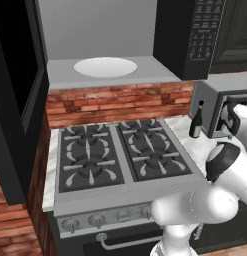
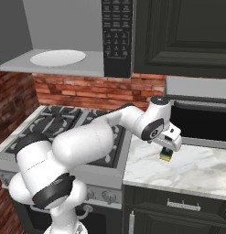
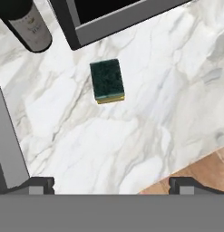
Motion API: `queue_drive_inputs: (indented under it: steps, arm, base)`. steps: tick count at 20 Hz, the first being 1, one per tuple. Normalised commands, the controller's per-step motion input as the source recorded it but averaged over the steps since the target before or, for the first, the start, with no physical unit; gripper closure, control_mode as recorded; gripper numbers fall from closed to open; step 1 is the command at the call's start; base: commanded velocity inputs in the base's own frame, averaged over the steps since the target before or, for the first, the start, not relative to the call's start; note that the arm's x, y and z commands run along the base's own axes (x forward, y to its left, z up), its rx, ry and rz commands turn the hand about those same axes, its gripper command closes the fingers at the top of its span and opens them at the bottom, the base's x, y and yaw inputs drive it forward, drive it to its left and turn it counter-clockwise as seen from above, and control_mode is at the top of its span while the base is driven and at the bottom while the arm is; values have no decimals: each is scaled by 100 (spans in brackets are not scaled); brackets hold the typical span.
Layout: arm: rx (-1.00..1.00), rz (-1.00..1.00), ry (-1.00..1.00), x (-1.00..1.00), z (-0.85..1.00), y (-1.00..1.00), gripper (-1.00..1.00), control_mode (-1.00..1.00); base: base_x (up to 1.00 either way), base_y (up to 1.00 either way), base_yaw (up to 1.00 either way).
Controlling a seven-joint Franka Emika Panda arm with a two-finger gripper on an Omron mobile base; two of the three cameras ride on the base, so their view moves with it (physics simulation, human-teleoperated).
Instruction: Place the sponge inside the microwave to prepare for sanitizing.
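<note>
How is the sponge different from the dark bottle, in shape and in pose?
The sponge is a flat rectangular block, green on top and yellow below; the dark bottle is round and labelled. The sponge lies flat and is smaller; the bottle stands upright. Both rest on the marble counter near the silver-grey box.
</note>
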Motion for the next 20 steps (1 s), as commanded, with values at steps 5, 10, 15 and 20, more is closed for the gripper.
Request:
queue_drive_inputs:
  steps: [5, 10, 15, 20]
  arm:
    - [0, 4, 0, 24, -10, -6, -100, -100]
    - [0, 5, 0, 20, -16, -4, -100, -100]
    - [0, 4, 0, 24, -19, -2, -100, -100]
    - [0, 4, 0, 37, -26, -10, -100, -100]
  base:
    - [0, 0, 0]
    - [0, 0, 0]
    - [0, 0, 0]
    - [0, 0, 0]
